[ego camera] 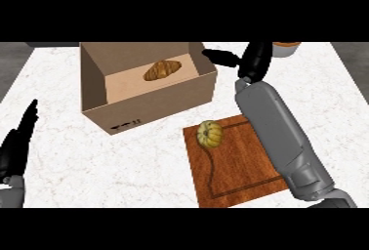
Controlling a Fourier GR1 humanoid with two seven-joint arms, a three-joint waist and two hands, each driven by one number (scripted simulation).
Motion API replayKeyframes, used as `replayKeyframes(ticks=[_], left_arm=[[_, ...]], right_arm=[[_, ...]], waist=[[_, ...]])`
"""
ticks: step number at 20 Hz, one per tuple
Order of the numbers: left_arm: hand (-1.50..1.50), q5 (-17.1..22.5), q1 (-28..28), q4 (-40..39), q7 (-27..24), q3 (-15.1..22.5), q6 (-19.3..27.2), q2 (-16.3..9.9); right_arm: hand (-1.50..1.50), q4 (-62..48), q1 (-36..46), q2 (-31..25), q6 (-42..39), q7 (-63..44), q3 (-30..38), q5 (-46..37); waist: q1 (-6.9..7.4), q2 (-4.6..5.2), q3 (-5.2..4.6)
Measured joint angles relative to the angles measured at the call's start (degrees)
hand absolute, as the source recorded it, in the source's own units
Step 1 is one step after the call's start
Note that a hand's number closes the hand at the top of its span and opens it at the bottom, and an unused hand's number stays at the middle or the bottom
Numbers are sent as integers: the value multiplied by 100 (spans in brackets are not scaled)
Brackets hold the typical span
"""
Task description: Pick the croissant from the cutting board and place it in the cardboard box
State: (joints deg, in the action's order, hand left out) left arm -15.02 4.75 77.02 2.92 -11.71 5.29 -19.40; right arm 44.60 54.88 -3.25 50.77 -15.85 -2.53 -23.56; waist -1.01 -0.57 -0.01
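1. White marble-patterned counter [144, 161] is filling most of the head view, with faint grey veining; darker grey floor or surround is showing at the far left and far right edges.
2. Open brown cardboard box [155, 105] is sitting on the counter toward the upper left, flaps up, its pale inner floor visible.
3. Golden-brown curved croissant [162, 70] is lying inside the box on that inner floor, near the back wall. It is no longer on the board.
4. Reddish-brown wooden cutting board [238, 171] with a dark groove near its rim is lying on the counter just right of the box's near corner. A small round yellow-tan ribbed object [209, 134], squash-like, is resting on the board's upper left part.
5. Right hand [241, 61] is hovering just beyond the box's right wall, fingers extended and relaxed, grasping nothing. Its grey forearm is crossing over the board's right side.
6. Left hand [18, 141] is resting at the view's left edge, fingers straight and pointing up, grasping nothing.
7. An orange-brown item [286, 48] is partly showing at the top edge behind the right hand; too cropped to identify.
8. Judgement: the placement is looking complete, since the croissant is sitting in the box and the right hand is free of it. What is remaining, if anything, is bringing the right arm clear of the box.
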Motion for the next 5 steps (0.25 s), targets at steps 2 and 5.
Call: replayKeyframes(ticks=[2,5], left_arm=[[0,49,-44,48,48,-53,-63,-45],[0,50,-92,88,63,-59,-66,-18]], right_arm=[[-150,617,-442,-154,-214,-196,-172,-69],[-150,1532,-1149,-457,-653,-516,-393,-123]], waist=[[-49,-17,-1],[-76,-20,-2]])
